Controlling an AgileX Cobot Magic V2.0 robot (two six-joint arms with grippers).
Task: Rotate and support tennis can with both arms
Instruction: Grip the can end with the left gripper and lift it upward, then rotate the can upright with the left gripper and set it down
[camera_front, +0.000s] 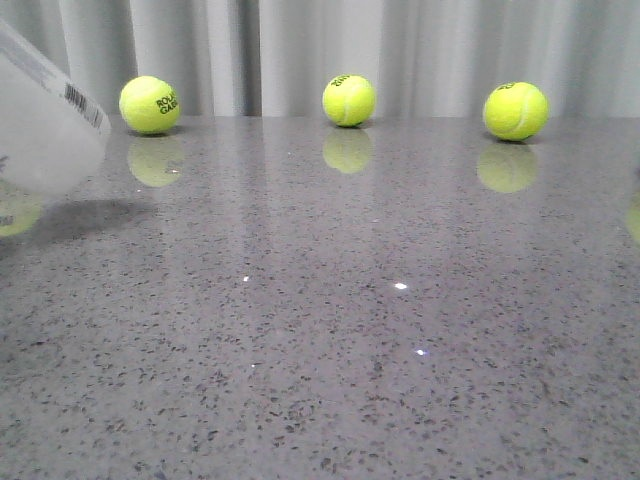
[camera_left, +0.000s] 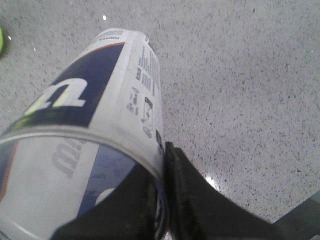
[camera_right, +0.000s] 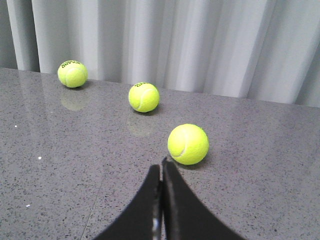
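Note:
The tennis can (camera_left: 100, 95) is white and navy with a white W logo and small print, and its near end is clear plastic. My left gripper (camera_left: 163, 150) is shut on the can's rim: one finger (camera_left: 131, 202) shows inside through the clear wall and the other finger (camera_left: 187, 190) lies outside. In the front view the can (camera_front: 40, 120) slants in at the far left with a barcode showing, and its end hangs above its shadow on the table. My right gripper (camera_right: 161, 167) is shut and empty, well above the table, far from the can.
Three yellow-green tennis balls (camera_front: 149, 104) (camera_front: 349, 100) (camera_front: 515, 110) stand along the back of the grey speckled table (camera_front: 330, 330) before a pale curtain. In the right wrist view one ball (camera_right: 188, 144) lies just beyond my fingertips, and two others (camera_right: 143, 97) (camera_right: 72, 73) lie farther off.

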